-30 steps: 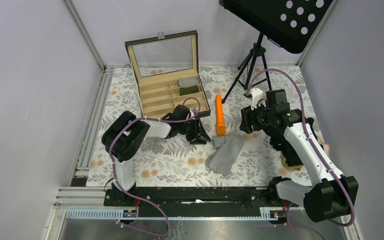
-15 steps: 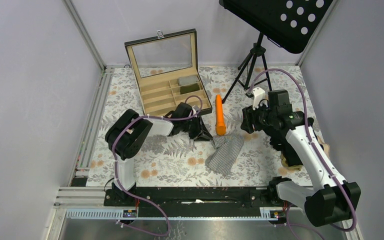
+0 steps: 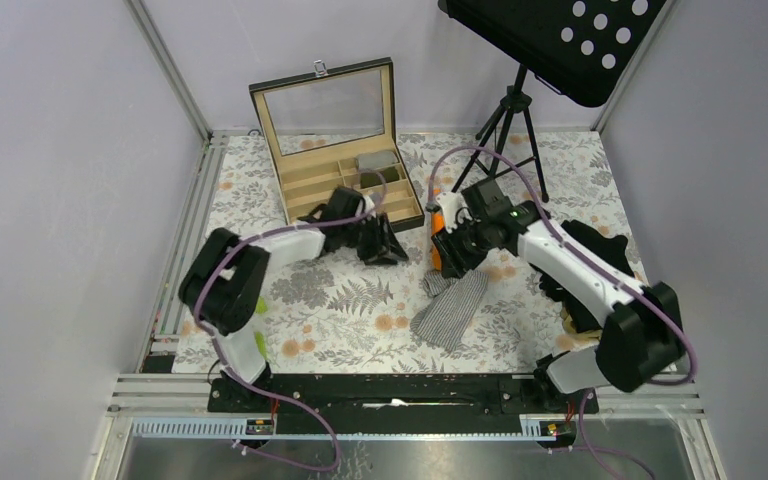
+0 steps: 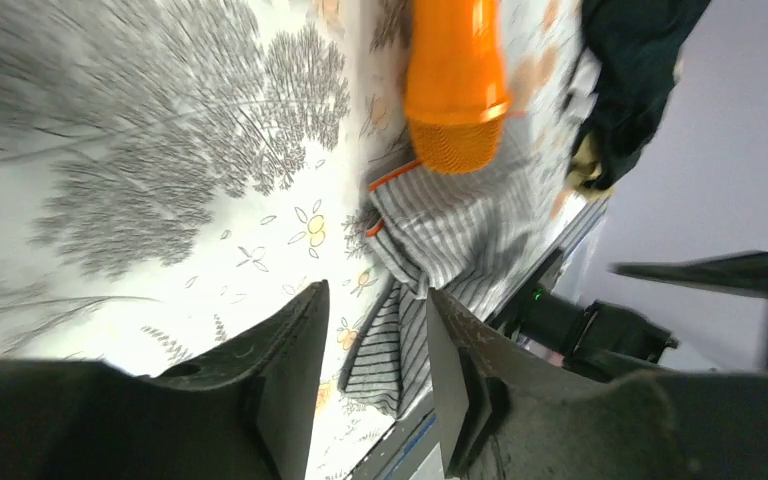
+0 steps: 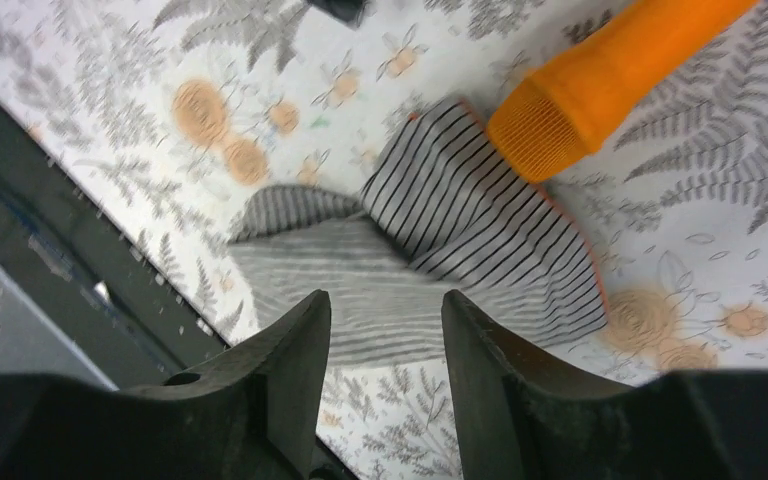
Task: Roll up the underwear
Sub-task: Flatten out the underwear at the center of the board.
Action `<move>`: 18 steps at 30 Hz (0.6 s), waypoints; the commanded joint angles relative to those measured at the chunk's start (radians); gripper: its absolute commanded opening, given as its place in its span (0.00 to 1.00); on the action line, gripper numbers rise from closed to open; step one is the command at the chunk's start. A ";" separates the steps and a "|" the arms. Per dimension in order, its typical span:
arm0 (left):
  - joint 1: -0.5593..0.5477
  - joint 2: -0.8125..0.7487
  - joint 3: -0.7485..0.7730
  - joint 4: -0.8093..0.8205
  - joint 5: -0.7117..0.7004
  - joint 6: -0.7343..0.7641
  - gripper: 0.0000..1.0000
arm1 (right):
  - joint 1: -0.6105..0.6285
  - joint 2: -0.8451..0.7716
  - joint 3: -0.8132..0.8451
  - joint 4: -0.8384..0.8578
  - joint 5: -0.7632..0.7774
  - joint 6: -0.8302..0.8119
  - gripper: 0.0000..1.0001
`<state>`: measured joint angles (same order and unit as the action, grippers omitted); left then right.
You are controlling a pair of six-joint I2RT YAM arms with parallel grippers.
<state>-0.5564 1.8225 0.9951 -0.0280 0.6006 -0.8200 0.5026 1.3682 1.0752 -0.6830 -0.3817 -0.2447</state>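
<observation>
The light grey pinstriped underwear [image 3: 450, 305] lies crumpled and flat on the floral mat, its far end touching the wide end of the orange stick [image 3: 436, 226]. It also shows in the left wrist view [image 4: 450, 225] and the right wrist view [image 5: 440, 250]. My right gripper [image 3: 446, 255] hovers open and empty over the underwear's far end [image 5: 385, 300]. My left gripper [image 3: 384, 245] is open and empty, just left of the stick, facing the underwear [image 4: 377, 295]. Black underwear [image 3: 592, 245] lies piled at the right, also in the left wrist view [image 4: 625, 70].
An open wooden compartment box [image 3: 345, 185] with a glass lid stands at the back, close behind my left gripper. A tripod [image 3: 505, 125] holding a black music stand [image 3: 560, 40] stands at the back right. The black rail [image 3: 390, 390] runs along the near edge.
My right gripper has swung left from beside the black pile to above the stick's wide end and the underwear's far end. My left gripper has drawn back a little toward the box.
</observation>
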 commanded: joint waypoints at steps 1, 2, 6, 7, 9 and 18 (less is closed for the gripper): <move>0.154 -0.198 0.077 -0.149 -0.114 0.107 0.44 | 0.059 0.125 0.141 0.021 0.164 0.121 0.49; 0.196 -0.226 0.078 -0.181 -0.152 0.119 0.45 | 0.085 0.158 0.158 0.028 0.221 0.144 0.48; 0.347 -0.345 0.032 -0.222 -0.272 0.140 0.49 | 0.169 0.233 0.201 0.038 0.306 0.166 0.45; 0.377 -0.376 0.012 -0.213 -0.280 0.137 0.49 | 0.187 0.251 0.207 0.032 0.314 0.164 0.45; 0.436 -0.434 -0.028 -0.191 -0.287 0.129 0.51 | 0.216 0.281 0.210 0.027 0.323 0.165 0.45; 0.522 -0.636 -0.165 -0.125 -0.311 0.136 0.58 | 0.291 0.409 0.259 0.005 0.377 0.198 0.47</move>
<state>-0.0559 1.2633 0.8707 -0.1932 0.3176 -0.6964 0.7631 1.7390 1.2648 -0.6563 -0.0521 -0.0780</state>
